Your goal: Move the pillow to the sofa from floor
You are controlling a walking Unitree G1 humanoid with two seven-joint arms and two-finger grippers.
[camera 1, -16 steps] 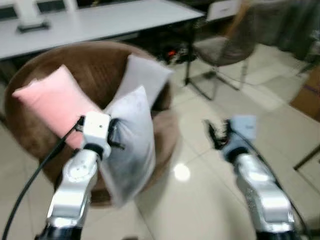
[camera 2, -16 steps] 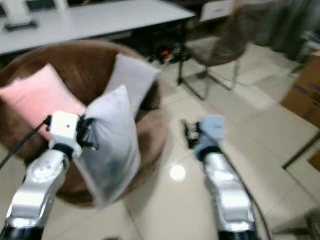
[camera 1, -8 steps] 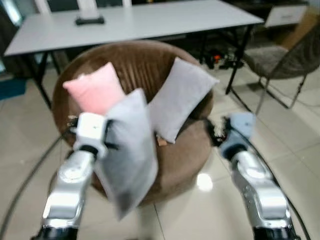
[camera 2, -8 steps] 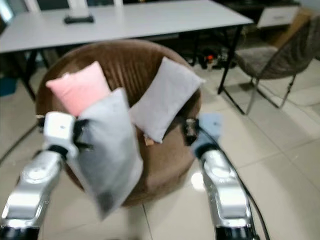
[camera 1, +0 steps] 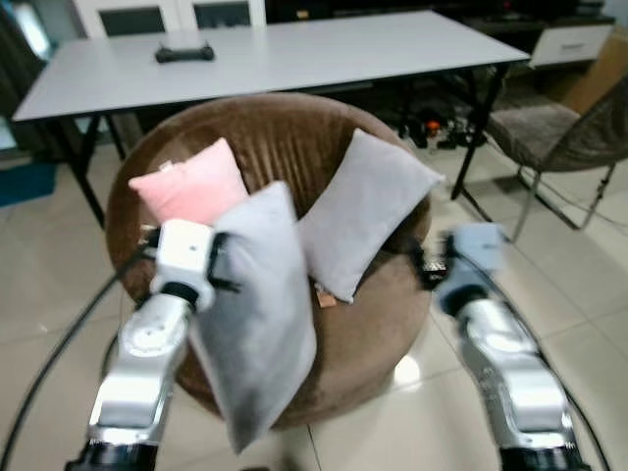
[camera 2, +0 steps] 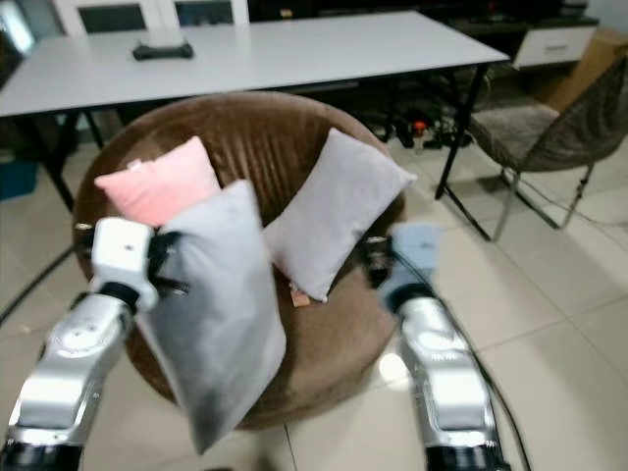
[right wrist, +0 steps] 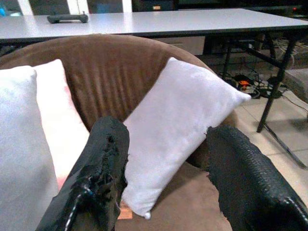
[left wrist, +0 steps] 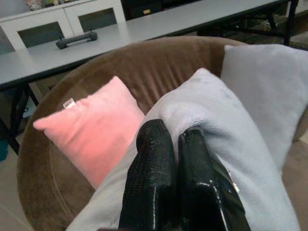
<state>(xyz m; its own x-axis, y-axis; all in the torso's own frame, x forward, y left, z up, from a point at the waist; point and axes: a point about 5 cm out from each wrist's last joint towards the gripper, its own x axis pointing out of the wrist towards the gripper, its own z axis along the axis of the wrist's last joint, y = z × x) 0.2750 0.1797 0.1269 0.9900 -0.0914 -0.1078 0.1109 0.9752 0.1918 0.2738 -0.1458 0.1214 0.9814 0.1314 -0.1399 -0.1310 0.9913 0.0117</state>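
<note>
Left tool [left wrist: 175, 159] raised, pinching grey pillow [camera 1: 257, 314]; right tool [right wrist: 168, 173] apparently open.

The pillow [camera 1: 257, 314] pinched in the black fingers [left wrist: 153, 159] of the left tool [left wrist: 171, 144] is pale grey. Beyond it the round sofa [camera 1: 388, 314] is brown with fine ribbing, bearing a pink cushion [camera 1: 191, 186] and a light grey cushion [camera 1: 363, 211]. The table [camera 1: 294, 49] behind is white; the floor [camera 1: 579, 324] is cream tile.

A long white table [camera 1: 294, 49] is spanning the top of the frame, with a dark controller [camera 1: 184, 53] lying toward its upper left. A grey chair [camera 1: 549, 132] is standing at the right edge, and cables [camera 1: 432, 130] are lying under the table.
</note>
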